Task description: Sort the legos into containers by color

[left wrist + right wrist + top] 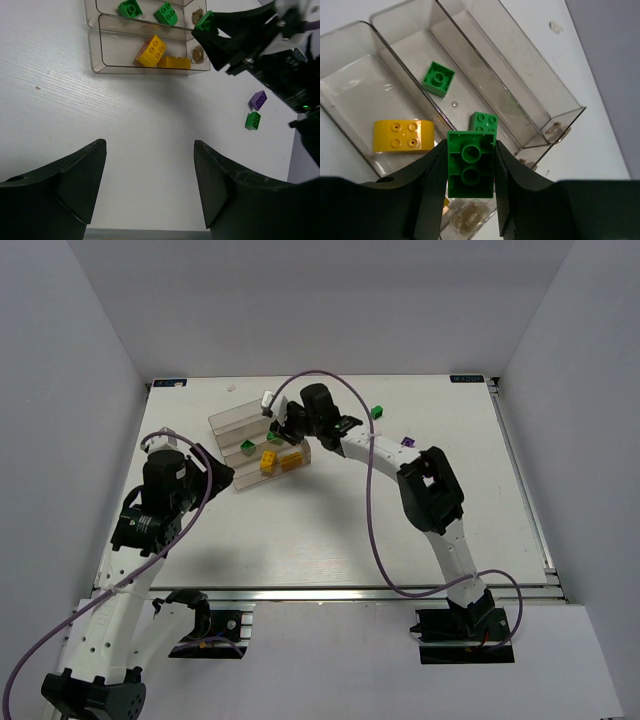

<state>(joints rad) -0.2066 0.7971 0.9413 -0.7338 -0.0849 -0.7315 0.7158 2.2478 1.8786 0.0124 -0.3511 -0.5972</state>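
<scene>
My right gripper (470,148) is shut on a green brick (470,165) and holds it over the clear stepped tray (470,45), above the near end of the middle compartment. That compartment holds two green bricks (439,78) (485,121). The lowest compartment holds a yellow brick (402,135); the left wrist view shows two yellow bricks (151,50) (174,62) there. The top compartment looks empty. My left gripper (150,145) is open and empty, high over the bare table short of the tray (95,70). From above, the right gripper (285,425) is at the tray's right end.
A purple brick (258,99) and a green brick (253,120) lie loose on the table right of the tray; from above they show as green (377,411) and purple (407,442), behind the right arm. A small white scrap (232,387) lies at the back.
</scene>
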